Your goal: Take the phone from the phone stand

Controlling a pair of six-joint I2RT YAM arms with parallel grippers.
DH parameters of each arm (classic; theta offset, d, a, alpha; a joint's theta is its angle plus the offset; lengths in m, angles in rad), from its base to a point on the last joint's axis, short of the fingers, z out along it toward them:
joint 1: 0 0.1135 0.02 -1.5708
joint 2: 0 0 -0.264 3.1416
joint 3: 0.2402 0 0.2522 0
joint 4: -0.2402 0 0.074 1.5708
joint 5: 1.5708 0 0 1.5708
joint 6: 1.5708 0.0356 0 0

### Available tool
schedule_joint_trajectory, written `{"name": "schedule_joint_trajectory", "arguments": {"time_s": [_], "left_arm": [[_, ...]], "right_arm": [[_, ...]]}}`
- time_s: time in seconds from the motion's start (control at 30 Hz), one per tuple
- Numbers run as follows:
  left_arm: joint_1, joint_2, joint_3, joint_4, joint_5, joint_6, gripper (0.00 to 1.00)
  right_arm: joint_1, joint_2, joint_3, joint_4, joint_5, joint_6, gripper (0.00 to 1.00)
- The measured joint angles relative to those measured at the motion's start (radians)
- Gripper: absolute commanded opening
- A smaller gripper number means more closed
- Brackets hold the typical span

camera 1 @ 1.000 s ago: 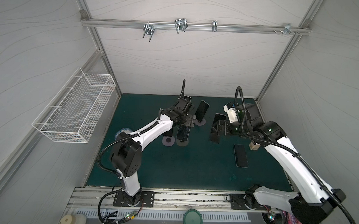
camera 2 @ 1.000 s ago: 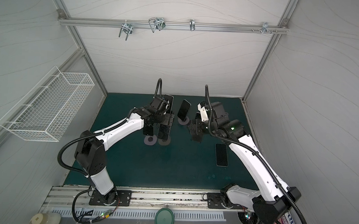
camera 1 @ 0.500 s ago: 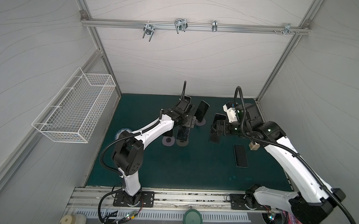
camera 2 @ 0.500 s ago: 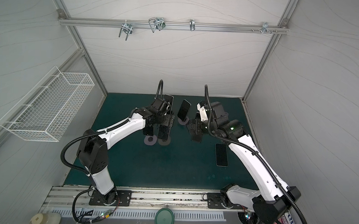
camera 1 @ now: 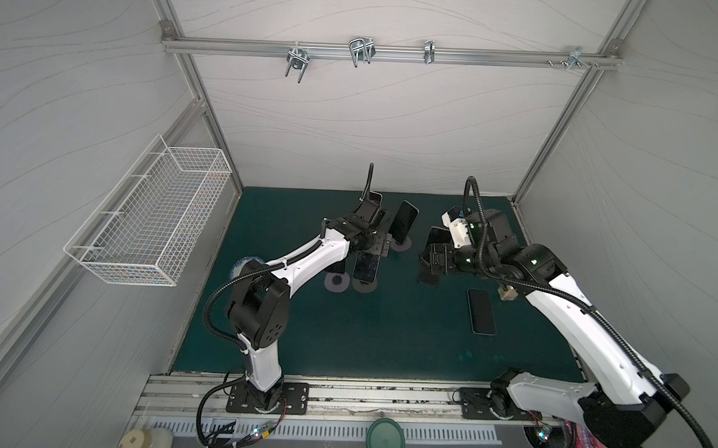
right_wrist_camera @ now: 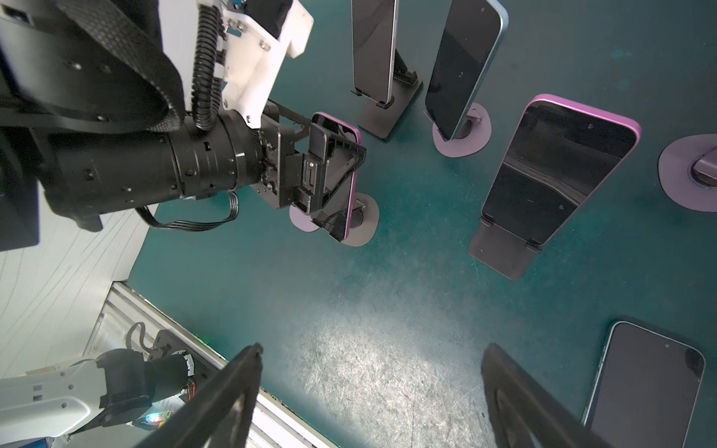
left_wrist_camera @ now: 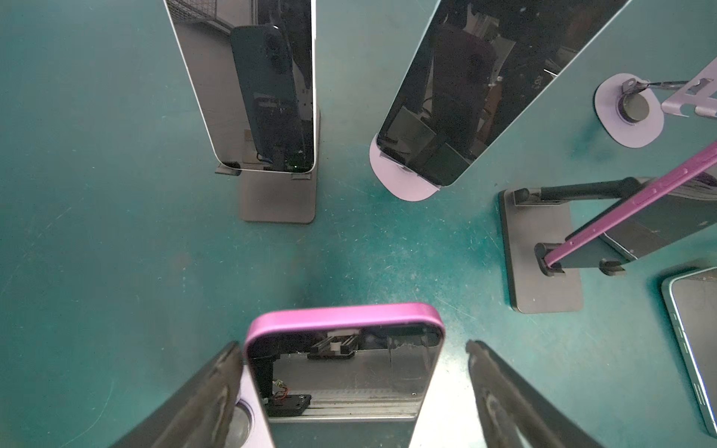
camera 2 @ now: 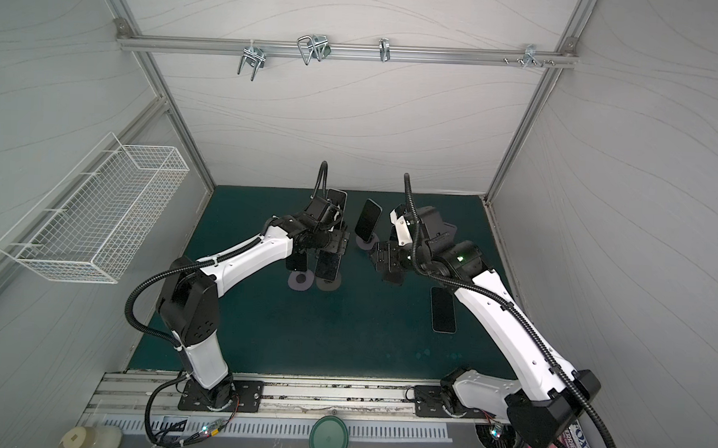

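Observation:
A purple-edged phone (left_wrist_camera: 345, 372) stands upright on a round-based phone stand (right_wrist_camera: 366, 221); both top views show it mid-mat (camera 1: 366, 267) (camera 2: 328, 265). My left gripper (left_wrist_camera: 351, 349) straddles its upper end and is open. One finger (left_wrist_camera: 217, 388) lies against the phone's side edge. The other finger (left_wrist_camera: 500, 395) stands a clear gap away from it. In the right wrist view the left gripper (right_wrist_camera: 329, 170) covers most of the phone (right_wrist_camera: 355, 155). My right gripper (right_wrist_camera: 370, 353) hangs open over bare mat with nothing between its fingers, to the right of the stands (camera 1: 428, 257).
Around it stand a silver phone on a dark stand (left_wrist_camera: 264, 85), a blue phone on a lilac stand (left_wrist_camera: 465, 89), a purple phone on a black stand (left_wrist_camera: 620, 217) and an empty lilac stand (left_wrist_camera: 628, 108). Another phone (camera 1: 481, 311) lies flat on the green mat (camera 1: 344, 336). A second round base (camera 1: 337, 281) sits close beside the stand.
The left gripper's jaws have narrowed around the phone's upper end, with one finger now against its edge. The right arm has moved slightly to the left.

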Motion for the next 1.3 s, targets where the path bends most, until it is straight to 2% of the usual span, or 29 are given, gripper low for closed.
{"name": "schedule_joint_trajectory", "arguments": {"time_s": [1.3], "left_arm": [[0.0, 0.034, 0.0, 0.001, -0.022, 0.003, 0.87]], "right_arm": [[0.002, 0.016, -0.006, 0.016, 0.0, -0.001, 0.9]]}}
